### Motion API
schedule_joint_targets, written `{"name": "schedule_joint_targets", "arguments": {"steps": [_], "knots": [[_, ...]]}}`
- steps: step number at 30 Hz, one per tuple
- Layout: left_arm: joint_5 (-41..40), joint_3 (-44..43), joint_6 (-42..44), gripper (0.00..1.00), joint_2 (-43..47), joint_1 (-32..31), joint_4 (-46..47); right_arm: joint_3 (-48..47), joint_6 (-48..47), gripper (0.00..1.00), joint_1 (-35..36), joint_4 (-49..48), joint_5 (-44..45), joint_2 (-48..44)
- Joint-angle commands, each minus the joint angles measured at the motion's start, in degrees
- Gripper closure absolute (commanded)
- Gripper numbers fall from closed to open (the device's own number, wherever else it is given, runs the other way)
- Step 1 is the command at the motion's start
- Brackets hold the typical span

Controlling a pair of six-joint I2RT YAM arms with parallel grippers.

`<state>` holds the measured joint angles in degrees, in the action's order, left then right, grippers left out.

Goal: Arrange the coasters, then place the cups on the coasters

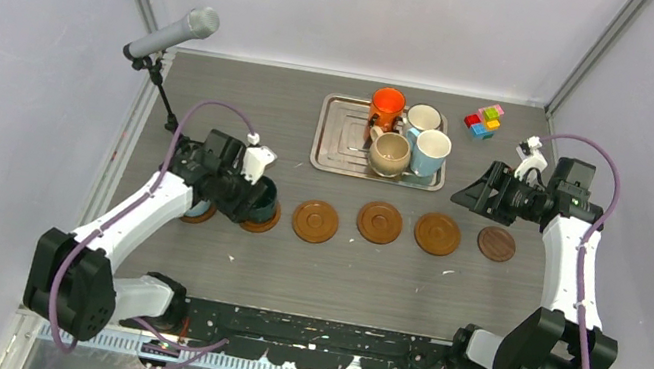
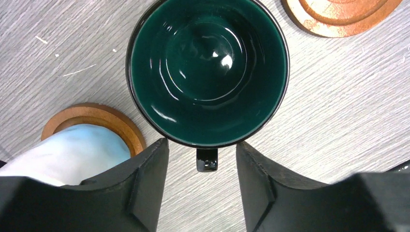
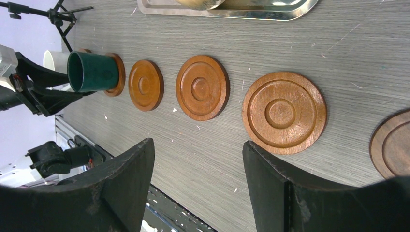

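A dark green cup (image 2: 208, 67) stands upright on the second coaster from the left (image 3: 117, 75). My left gripper (image 2: 202, 145) is open; its fingers flank the cup's handle (image 2: 207, 159) without touching it. Beside it a pale cup (image 2: 72, 150) sits on the leftmost coaster (image 2: 96, 118), mostly hidden under the left arm in the top view. Three bare brown coasters (image 1: 314, 221), (image 1: 379, 222), (image 1: 437, 233) and a smaller, darker coaster (image 1: 496, 244) continue the row. The orange cup (image 1: 387, 106), white cup (image 1: 423, 118), beige cup (image 1: 389, 152) and light blue cup (image 1: 430, 150) stand on the tray. My right gripper (image 1: 474, 192) hangs open and empty above the row's right end.
The silver tray (image 1: 340, 136) lies at the back centre. Small coloured blocks (image 1: 483, 121) sit at the back right. A microphone on a stand (image 1: 172, 33) rises at the back left, close to the left arm. Frame walls close both sides.
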<state>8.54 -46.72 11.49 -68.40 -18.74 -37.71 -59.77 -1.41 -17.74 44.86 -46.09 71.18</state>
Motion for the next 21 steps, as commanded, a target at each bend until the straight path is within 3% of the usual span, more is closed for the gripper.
{"name": "schedule_joint_targets", "arguments": {"steps": [1,9,14,21], "knots": [[-0.5,-3.0,4.7,0.40,1.7,-0.2,-4.8,0.0,-0.7,0.28,0.2,-0.7,-0.4,-0.4],[5.7,-15.4,10.4,0.01,2.0,-0.2,-16.0,0.1,-0.6,0.28,0.2,-1.0,-0.3,-0.5],[13.7,-26.2,14.1,0.00,-5.1,-0.5,-17.8,0.0,-0.5,0.28,0.1,-1.3,-0.5,-0.5],[20.3,-43.0,15.9,0.04,-23.7,-3.1,-12.4,0.2,-1.3,0.27,0.1,-1.1,0.0,-0.2]]}}
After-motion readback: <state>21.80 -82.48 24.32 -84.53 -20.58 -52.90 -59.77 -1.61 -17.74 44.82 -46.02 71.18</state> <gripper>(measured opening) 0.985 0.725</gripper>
